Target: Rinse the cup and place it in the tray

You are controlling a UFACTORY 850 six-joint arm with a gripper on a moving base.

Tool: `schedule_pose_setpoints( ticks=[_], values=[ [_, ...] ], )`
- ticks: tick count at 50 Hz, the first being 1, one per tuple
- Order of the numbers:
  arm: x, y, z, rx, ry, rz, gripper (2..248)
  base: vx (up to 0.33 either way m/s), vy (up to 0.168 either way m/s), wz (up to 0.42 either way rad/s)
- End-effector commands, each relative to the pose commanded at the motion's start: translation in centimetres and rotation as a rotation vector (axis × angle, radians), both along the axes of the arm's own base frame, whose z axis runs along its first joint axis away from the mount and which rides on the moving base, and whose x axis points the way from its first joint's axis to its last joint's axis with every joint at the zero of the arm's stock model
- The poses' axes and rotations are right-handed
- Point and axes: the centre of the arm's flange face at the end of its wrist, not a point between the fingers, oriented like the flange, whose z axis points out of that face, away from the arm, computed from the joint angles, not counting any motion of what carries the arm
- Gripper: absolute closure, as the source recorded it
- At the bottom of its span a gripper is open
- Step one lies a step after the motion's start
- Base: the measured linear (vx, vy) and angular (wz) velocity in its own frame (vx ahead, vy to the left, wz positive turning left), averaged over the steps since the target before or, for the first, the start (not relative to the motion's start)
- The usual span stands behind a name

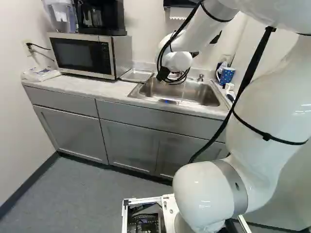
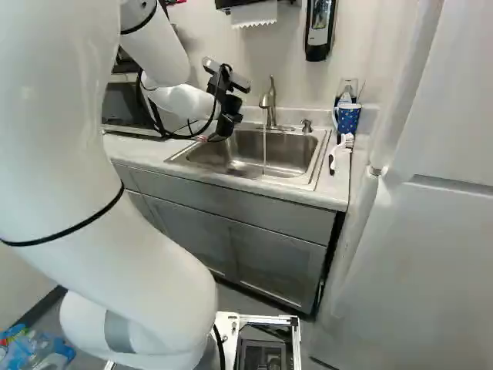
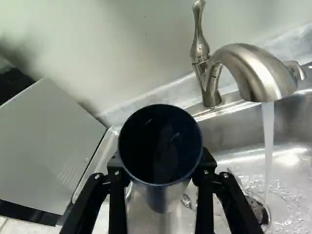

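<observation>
- My claw (image 3: 161,163) pinches the cup (image 3: 160,146).
- Rinsing judged in hand; cup apart from the running water (image 3: 268,141).
- Next move, probably: bring cup mouth beneath the faucet (image 3: 256,70).

Countertop (image 1: 87,88): microwave (image 1: 80,55) at left, coffee maker (image 1: 102,17) and pitcher (image 1: 60,17) on top; tray (image 1: 136,75) between microwave and sink (image 2: 289,146). Sink: set into countertop, faucet (image 2: 270,108) behind. Right of sink: mug (image 2: 348,118), brush (image 2: 346,142) before it. Below: cabinets (image 1: 129,150). On wall (image 2: 285,62) above: paper towel dispenser (image 2: 254,12), soap dispenser (image 2: 318,35) to its right.
</observation>
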Motion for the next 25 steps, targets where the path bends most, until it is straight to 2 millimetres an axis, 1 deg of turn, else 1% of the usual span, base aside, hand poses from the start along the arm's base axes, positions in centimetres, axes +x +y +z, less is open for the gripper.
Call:
schedule_pose_setpoints(
  ticks=[25],
  values=[
    [0.00, 0.00, 0.00, 0.247, -0.022, -0.081, 124, 0.000, 0.000, 0.000]
  ],
)
